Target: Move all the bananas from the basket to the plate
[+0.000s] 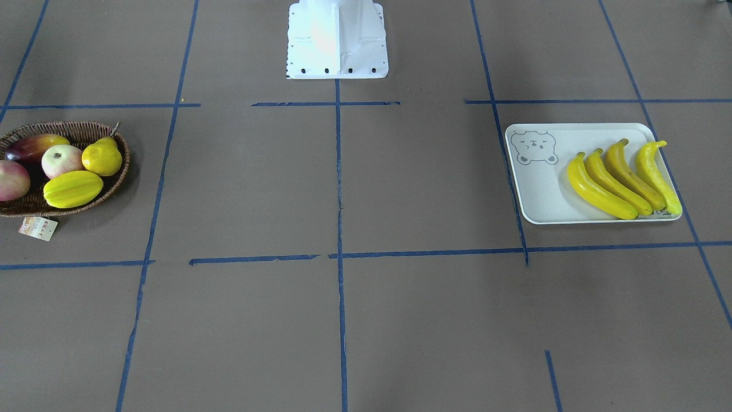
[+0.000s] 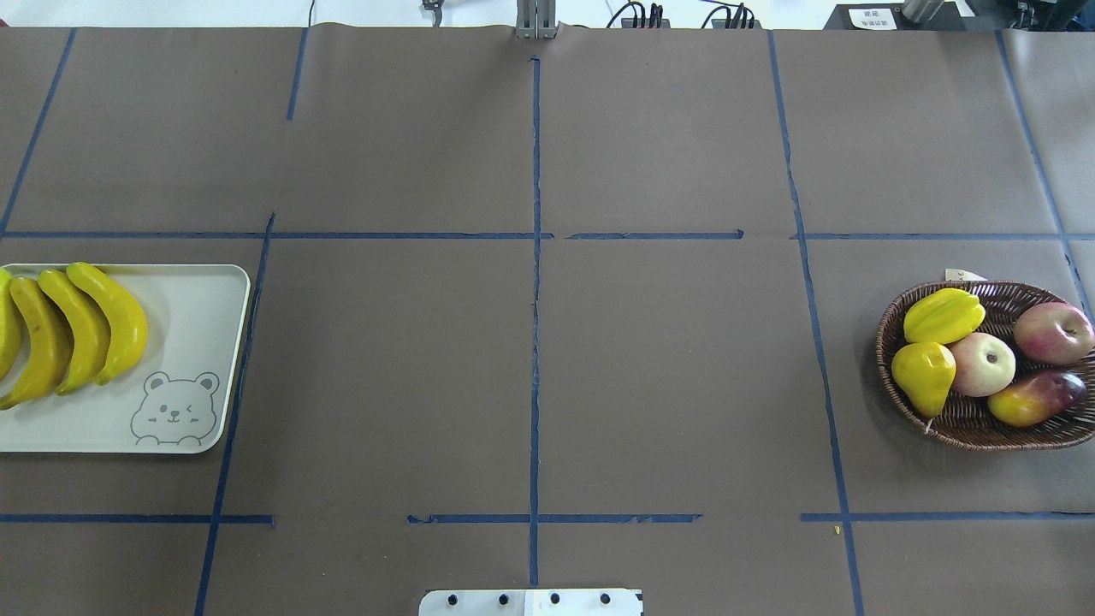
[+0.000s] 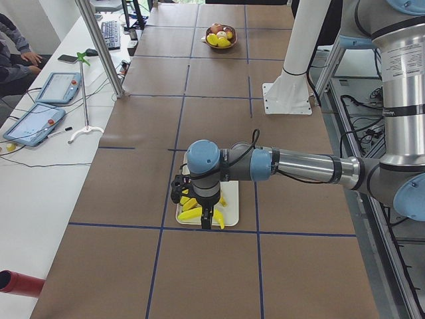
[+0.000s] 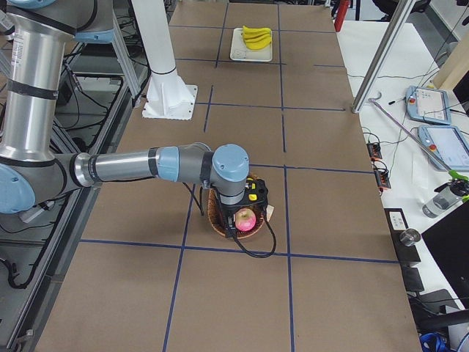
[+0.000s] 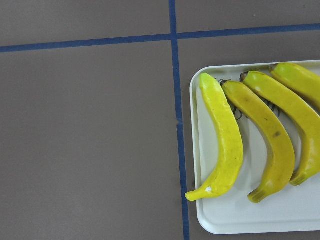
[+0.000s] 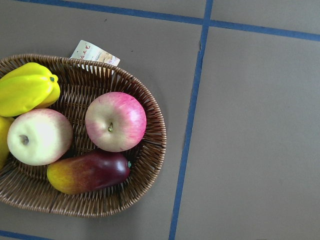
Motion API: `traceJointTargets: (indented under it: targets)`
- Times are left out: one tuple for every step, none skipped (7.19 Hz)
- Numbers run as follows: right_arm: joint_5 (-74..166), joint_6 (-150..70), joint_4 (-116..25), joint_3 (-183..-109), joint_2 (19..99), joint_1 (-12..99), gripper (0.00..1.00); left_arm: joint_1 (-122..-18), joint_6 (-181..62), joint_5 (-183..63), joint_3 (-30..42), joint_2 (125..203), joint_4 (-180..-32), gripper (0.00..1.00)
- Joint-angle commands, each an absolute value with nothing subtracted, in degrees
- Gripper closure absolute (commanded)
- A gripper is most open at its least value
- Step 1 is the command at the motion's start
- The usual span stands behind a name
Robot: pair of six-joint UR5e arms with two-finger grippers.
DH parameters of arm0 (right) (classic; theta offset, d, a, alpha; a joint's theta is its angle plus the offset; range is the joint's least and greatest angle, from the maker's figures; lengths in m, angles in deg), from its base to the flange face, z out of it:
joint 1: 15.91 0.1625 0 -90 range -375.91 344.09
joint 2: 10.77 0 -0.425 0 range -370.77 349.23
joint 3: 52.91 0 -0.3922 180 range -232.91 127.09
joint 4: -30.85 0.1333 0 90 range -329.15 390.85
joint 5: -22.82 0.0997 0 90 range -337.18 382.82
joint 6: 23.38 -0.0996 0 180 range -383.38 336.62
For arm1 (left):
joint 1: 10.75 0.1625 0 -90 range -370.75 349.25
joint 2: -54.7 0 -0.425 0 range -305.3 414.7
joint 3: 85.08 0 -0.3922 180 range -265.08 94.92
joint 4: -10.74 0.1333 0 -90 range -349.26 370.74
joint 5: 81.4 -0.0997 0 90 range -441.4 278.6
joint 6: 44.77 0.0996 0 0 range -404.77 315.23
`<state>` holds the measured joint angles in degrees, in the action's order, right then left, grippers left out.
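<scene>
Four bananas [image 1: 623, 180] are seen side by side on the plate [image 1: 537, 194] from the front; the basket [image 1: 86, 129] is cut off at the edge. Overhead, the plate is cropped and one banana is barely shown. From the sides, the left arm [image 3: 305, 166] is stretched level over the plate, the right arm [image 4: 124, 167] over the basket, partly hiding both; whether the left fingers [image 3: 206, 222] or right fingers [image 4: 233, 222] are spread cannot be told.

Four curved yellow bananas [image 1: 629, 177] side by side on white bear-print plate [image 1: 537, 194], dark woven basket [image 1: 80, 129] well apart
</scene>
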<state>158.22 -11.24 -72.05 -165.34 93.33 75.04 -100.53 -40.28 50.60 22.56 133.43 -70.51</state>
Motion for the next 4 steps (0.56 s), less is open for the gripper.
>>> traceJointTargets:
  targets:
    - [157.13,-11.08,-71.9,-164.1,93.56,74.8,0.0,-100.4,-40.28,49.73,22.93,132.05,-70.39,0.0]
    - [154.94,-11.08,-71.99,-164.01,93.73,74.45,0.0,-100.4,-40.02,49.73,22.94,131.43,-70.3,0.0]
    - [154.75,-11.08,-71.99,-164.09,93.74,74.35,0.0,-100.23,-39.85,49.73,22.94,131.25,-70.3,0.0]
    - [154.83,-11.16,-71.99,-164.01,93.74,74.35,0.0,-100.05,-39.76,49.82,23.11,131.16,-70.3,0.0]
